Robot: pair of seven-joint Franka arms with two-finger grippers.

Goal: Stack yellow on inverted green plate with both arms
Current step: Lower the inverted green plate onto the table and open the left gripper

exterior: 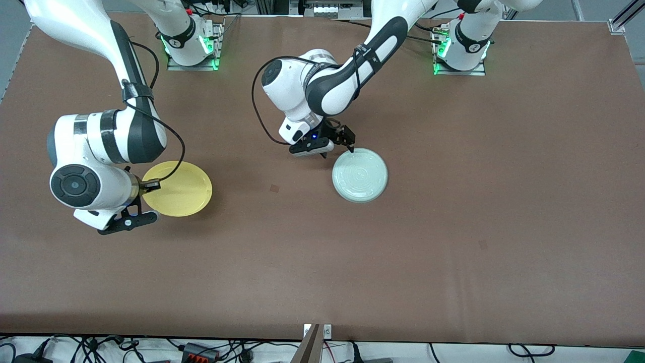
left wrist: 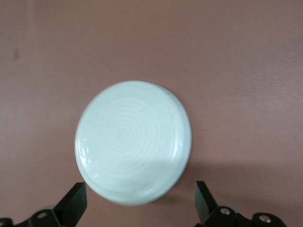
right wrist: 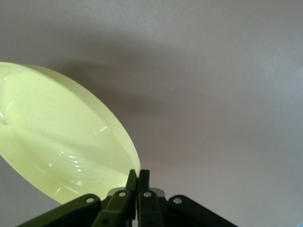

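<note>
Facing base-up, green plate (exterior: 360, 175) beside spread left tool (exterior: 336, 145), no readable writing

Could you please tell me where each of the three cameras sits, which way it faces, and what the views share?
Front view: high across the table, facing both bases; shows both arms, the yellow plate and the inverted green plate.
Left wrist view: on the left arm, looking down at the green plate between the open left gripper.
Right wrist view: on the right arm, looking along the shut right gripper pinching the yellow plate's rim.
Shared: each plate shows in the front view and one wrist view.
</note>
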